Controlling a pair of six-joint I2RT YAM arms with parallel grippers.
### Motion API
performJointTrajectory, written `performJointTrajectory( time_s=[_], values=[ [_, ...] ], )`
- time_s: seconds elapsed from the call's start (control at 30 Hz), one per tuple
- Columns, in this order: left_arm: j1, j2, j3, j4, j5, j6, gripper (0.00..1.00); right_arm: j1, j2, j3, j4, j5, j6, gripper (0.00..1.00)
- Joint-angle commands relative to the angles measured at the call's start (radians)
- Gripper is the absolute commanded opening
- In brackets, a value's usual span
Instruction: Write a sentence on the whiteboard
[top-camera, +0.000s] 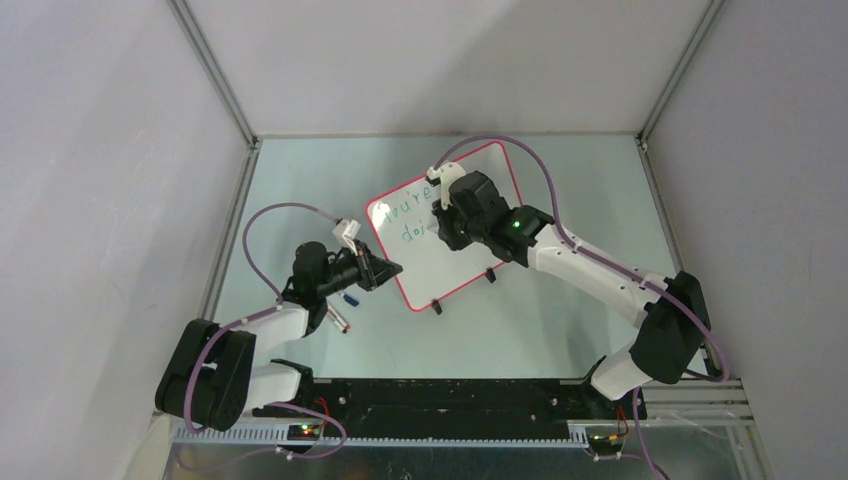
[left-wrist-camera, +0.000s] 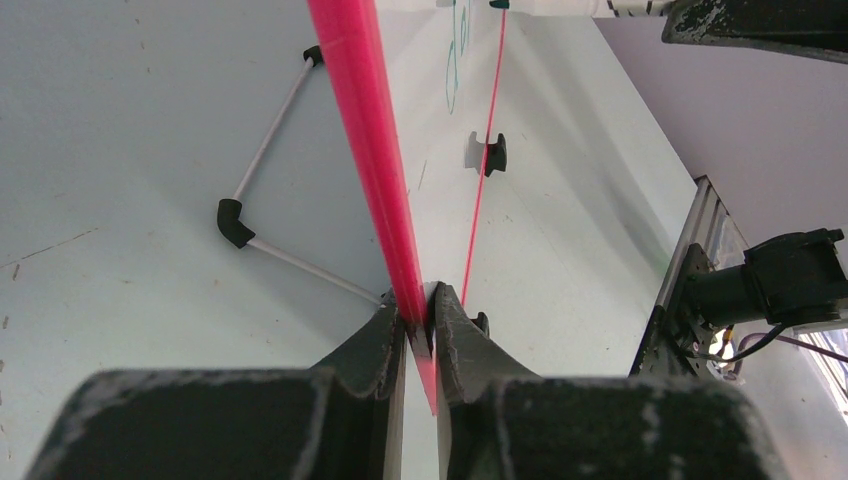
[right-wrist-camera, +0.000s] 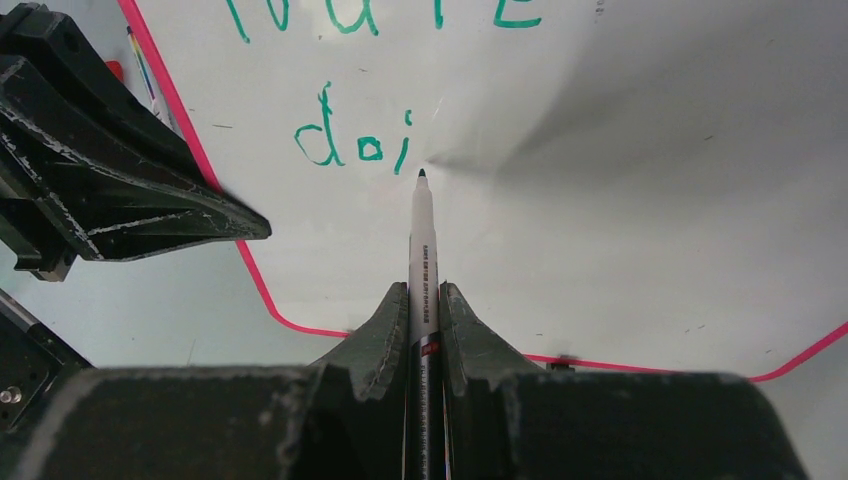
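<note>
The whiteboard (top-camera: 455, 268) with its red-pink rim lies slanted mid-table, green writing in two rows near its far-left corner. My left gripper (top-camera: 393, 268) is shut on the board's left rim (left-wrist-camera: 365, 130), the red edge pinched between both fingers (left-wrist-camera: 422, 305). My right gripper (top-camera: 441, 228) hovers over the written area, shut on a white-barrelled marker (right-wrist-camera: 421, 250). In the right wrist view the gripper (right-wrist-camera: 423, 292) points the marker's dark tip at the board (right-wrist-camera: 600, 200), just right of the letters "doi" (right-wrist-camera: 350, 140), where tip and shadow meet.
A red-ended pen (top-camera: 340, 318) and a small blue cap (top-camera: 351, 298) lie on the table beside the left arm. A black clip foot (left-wrist-camera: 492, 155) and a wire stand (left-wrist-camera: 232, 220) show by the board. Grey walls and metal rails enclose the table.
</note>
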Motion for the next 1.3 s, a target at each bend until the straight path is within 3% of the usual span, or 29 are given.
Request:
performJointTrajectory(
  time_s=[0.0, 1.27],
  values=[
    [-0.001, 0.007, 0.007, -0.064, -0.068, 0.091, 0.07, -0.004, -0.016, 0.035, 0.029, 0.001, -0.009, 0.0],
    [-0.002, 0.007, 0.009, -0.066, -0.069, 0.091, 0.07, -0.014, 0.044, 0.088, 0.005, 0.03, -0.016, 0.0]
  ],
)
